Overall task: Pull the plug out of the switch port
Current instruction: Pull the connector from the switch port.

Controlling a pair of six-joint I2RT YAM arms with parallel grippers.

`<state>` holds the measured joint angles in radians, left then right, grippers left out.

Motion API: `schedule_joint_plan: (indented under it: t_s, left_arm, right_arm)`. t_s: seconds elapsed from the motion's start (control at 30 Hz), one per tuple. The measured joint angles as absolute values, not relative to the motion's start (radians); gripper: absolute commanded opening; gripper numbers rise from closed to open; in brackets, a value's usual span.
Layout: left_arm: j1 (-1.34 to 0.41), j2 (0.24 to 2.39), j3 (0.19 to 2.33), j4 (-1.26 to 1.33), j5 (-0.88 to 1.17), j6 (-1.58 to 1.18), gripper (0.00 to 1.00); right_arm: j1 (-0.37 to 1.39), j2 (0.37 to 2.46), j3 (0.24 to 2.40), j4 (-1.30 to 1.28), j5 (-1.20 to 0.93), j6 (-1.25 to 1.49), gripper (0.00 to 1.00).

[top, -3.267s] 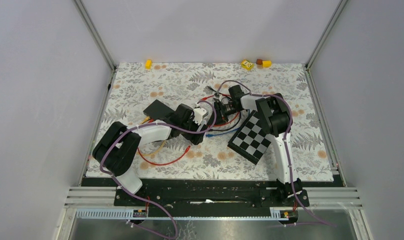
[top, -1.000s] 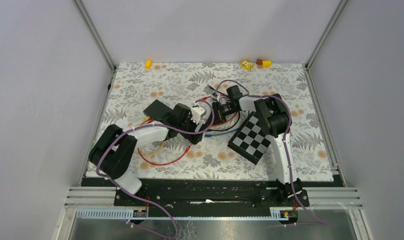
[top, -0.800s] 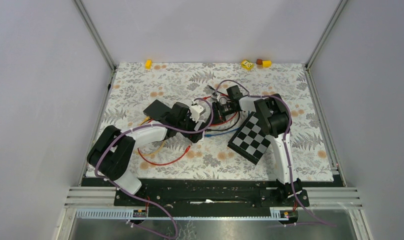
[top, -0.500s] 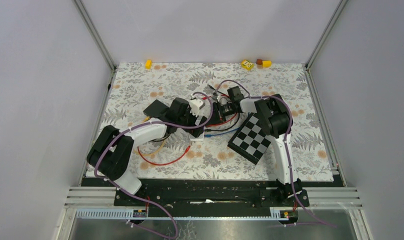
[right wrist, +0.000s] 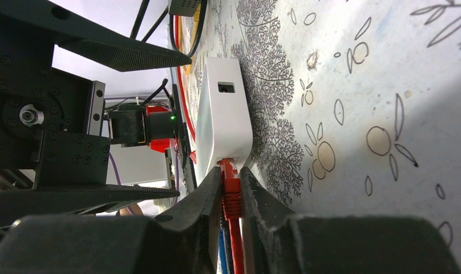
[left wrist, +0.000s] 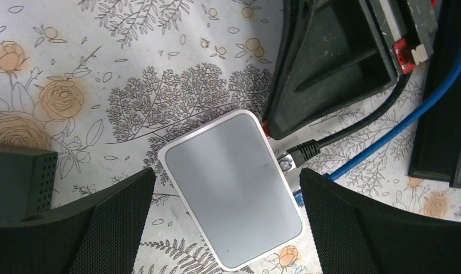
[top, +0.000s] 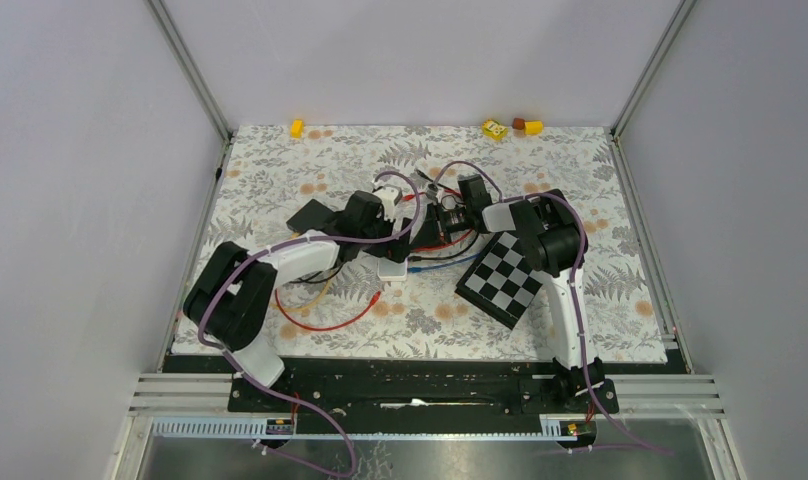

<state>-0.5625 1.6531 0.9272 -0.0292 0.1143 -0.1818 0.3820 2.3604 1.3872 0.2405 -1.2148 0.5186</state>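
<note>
Jaws of the right gripper [right wrist: 231, 174] clamp the red plug [right wrist: 232, 197] seated in the white switch [right wrist: 223, 114]; the left gripper [left wrist: 228, 200] has its own spread wide.

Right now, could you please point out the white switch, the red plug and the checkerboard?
white switch [left wrist: 234, 188], left wrist view, middle of top face.
red plug [right wrist: 231, 191], right wrist view, its red body.
checkerboard [top: 502, 278], top external view, board centre.

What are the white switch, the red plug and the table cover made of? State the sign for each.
The white switch: likely moulded plastic, satin, with soft sheen and rounded corners. The red plug: probably plastic, with a ribbed boot. The table cover: printed cloth or vinyl, matte floral pattern; cannot tell which.
</note>
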Motion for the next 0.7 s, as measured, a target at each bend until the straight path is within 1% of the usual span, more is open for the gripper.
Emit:
schedule_joint_plan:
  t_s: [0.37,0.57,0.7]
  left_arm:
    - [-0.562,1.716,0.962,-0.054,0.059,-0.286,0.98]
    - [-0.557,1.756,0.976,-0.056,0.065,-0.316,0.89]
    - [-0.552,1.756,0.976,-0.053,0.075,-0.319,0.87]
  right_arm:
    - [0.382,2.360,1.382,0.276,-1.214,0.538,0.00]
    - [0.380,2.360,1.378,0.275,-1.214,0.539,0.00]
    - [0.377,2.360,1.378,0.275,-1.214,0.539,0.00]
